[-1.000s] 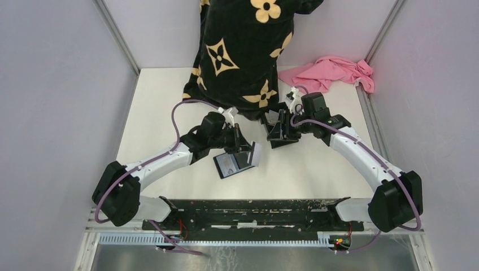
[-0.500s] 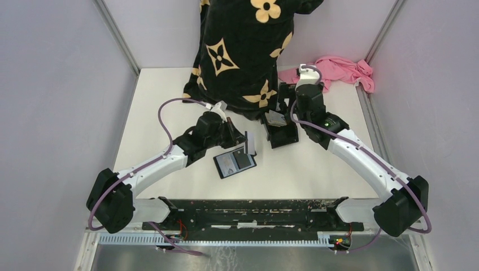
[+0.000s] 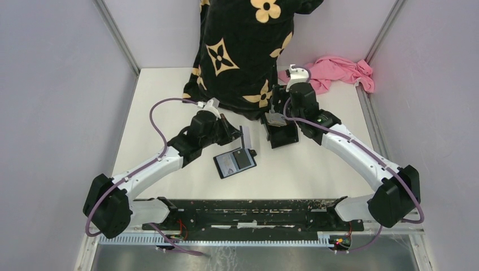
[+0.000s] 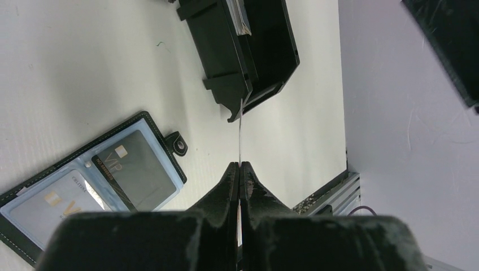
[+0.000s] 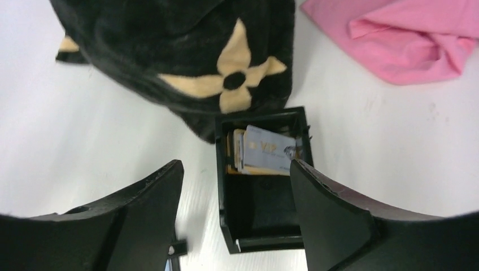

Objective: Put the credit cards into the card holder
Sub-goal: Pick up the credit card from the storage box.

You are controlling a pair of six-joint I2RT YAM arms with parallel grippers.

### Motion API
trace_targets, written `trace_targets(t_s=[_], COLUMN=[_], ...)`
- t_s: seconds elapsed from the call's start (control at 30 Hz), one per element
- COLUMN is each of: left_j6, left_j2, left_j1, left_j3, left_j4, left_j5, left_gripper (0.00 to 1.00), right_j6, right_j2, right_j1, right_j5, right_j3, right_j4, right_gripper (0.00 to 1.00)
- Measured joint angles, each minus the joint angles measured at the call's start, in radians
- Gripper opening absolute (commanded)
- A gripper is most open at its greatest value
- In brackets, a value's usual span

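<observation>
The card holder (image 3: 234, 164) lies open on the table, a dark card and a greyish card in its clear pockets; it also shows in the left wrist view (image 4: 96, 180). My left gripper (image 3: 240, 135) is shut on a whitish-grey credit card (image 3: 245, 139), held upright on edge just behind the holder. The left wrist view shows that card (image 4: 240, 132) edge-on between the closed fingertips (image 4: 231, 172). My right gripper (image 5: 236, 169) is open and empty above the black tray (image 5: 226, 197), which holds several more cards (image 5: 268, 149). No blue card is identifiable.
The black tray (image 3: 281, 135) sits right of the holder, under my right gripper (image 3: 278, 110). A black cloth with cream flowers (image 3: 243, 45) hangs over the table's back and touches the tray. A pink cloth (image 3: 339, 70) lies at the back right.
My left gripper has drawn back and left, turning the card from leaning over the holder's right edge to upright. My right gripper has swung from over the tray to above its back end.
</observation>
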Motion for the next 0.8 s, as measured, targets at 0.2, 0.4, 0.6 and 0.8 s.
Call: trace_targets(t_s=[0.2,0.4,0.6,0.8], left_j6=[-0.034,-0.072,-0.106,-0.153], left_j2=[-0.002,0.011,0.020,0.022], left_j1=[0.029,0.040,0.055,0.079], left_j3=[-0.042,-0.074,-0.089,-0.140], left_j4=[0.057,0.138,0.239,0.319], left_j5=[0.016,0.062,0.112,0.150], left_gripper=[0.03,0.03,0.03,0.03], right_j6=[-0.002,0.067,0.204,0.332], right_j2=[0.000,-0.002,-0.006,-0.004], right_j1=[0.023,0.025,0.024,0.016], right_j5=[-0.111,-0.276,-0.454,-0.571], right_j3=[-0.069,-0.112,-0.197,-0.250], right_j4=[-0.022,-0.035,0.021,0.110], right_gripper=[0.72,0.72,0.72,0.72])
